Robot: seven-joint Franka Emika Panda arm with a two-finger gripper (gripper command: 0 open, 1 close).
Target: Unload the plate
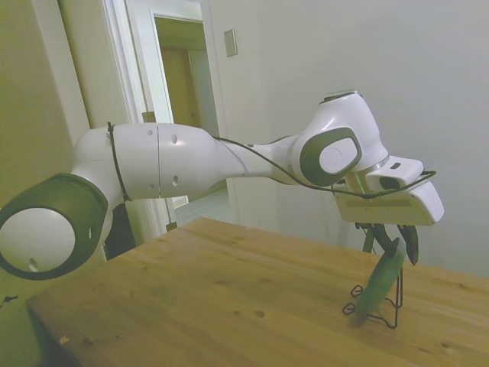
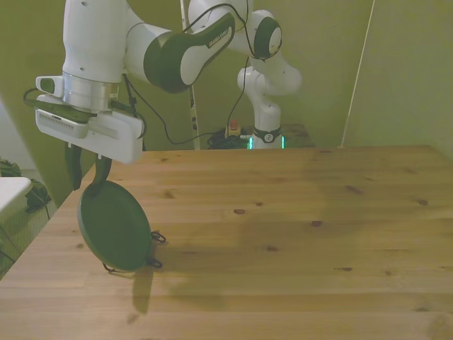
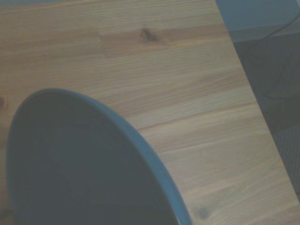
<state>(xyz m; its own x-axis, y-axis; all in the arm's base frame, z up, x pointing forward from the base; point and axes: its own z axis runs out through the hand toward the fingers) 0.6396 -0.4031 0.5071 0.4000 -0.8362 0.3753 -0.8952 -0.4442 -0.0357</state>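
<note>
The dark green plate (image 1: 380, 289) stands on its edge, tilted, in a thin black wire rack (image 1: 395, 312) near the table's corner. In the front view the plate (image 2: 113, 227) sits at the front view's left, close to the table's edge, with the rack's wire feet (image 2: 156, 249) showing beside it. My gripper (image 1: 396, 243) hangs straight above the plate's top rim, open, one dark finger on each side of the rim. The front view shows the gripper (image 2: 86, 173) just over the plate's top. The wrist view shows the plate's (image 3: 70, 164) curved rim from close by, at the lower left.
The wooden table (image 2: 283, 227) stretches wide toward the front view's right. Its edge runs close beside the rack at the front view's left, with floor and a white object (image 2: 10, 191) beyond. My own white arm's base (image 2: 265, 106) stands behind the far edge.
</note>
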